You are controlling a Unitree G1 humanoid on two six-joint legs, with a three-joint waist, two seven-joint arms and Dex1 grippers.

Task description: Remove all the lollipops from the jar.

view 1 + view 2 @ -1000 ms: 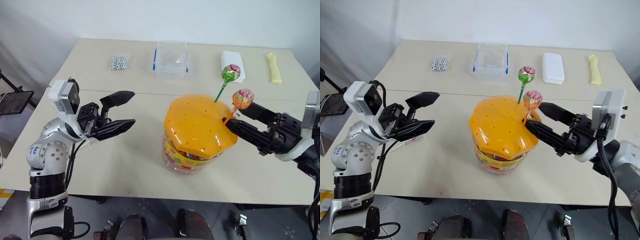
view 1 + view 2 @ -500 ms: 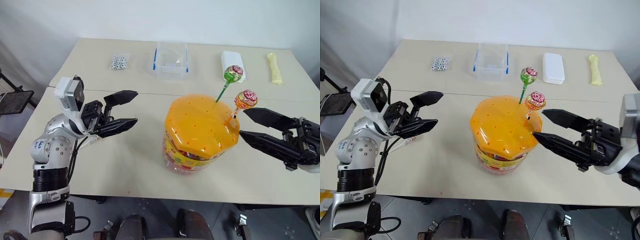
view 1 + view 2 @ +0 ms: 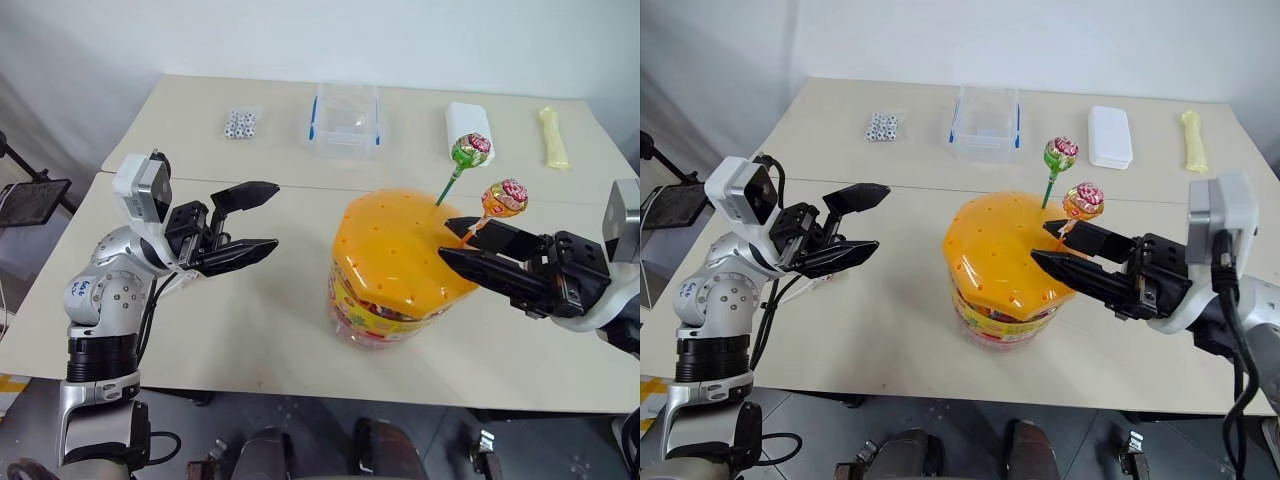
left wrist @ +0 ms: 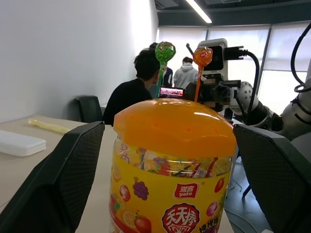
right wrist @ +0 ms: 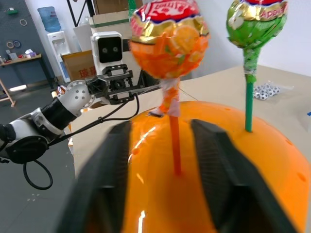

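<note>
Head camera views: The jar (image 3: pixel 392 290) stands on the near half of the desk (image 3: pixel 250 320), with its domed orange lid (image 3: pixel 400 255) on. Two lollipops stand upright in holes on the right side of the lid: the green lollipop (image 3: pixel 470 150) on a green stick and, just beside it to the right, the orange lollipop (image 3: pixel 504 197) on an orange stick. The left claw (image 3: pixel 262 217) hovers above the desk to the left of the jar, well apart from it, fingers spread wide and pointing toward the jar, with nothing between them. The right claw (image 3: pixel 452 241) reaches in from the right at lid height. Its two fingers lie on either side of the orange stick with a narrow gap; whether they touch the stick cannot be told. At the far edge of the desk lie a clear box with blue clips (image 3: pixel 344 118), a small bag of beads (image 3: pixel 238 124), a white case (image 3: pixel 467 128) and a pale yellow packet (image 3: pixel 553 137).

Left wrist view: The jar (image 4: pixel 170 187) stands between the two spread black fingers (image 4: pixel 63 182), touching neither. Both lollipops rise from the lid. People sit in the background.

Right wrist view: The orange stick (image 5: pixel 176 148) rises from the lid between the two fingers (image 5: pixel 109 174). The green lollipop (image 5: pixel 254 22) stands beside it.
</note>
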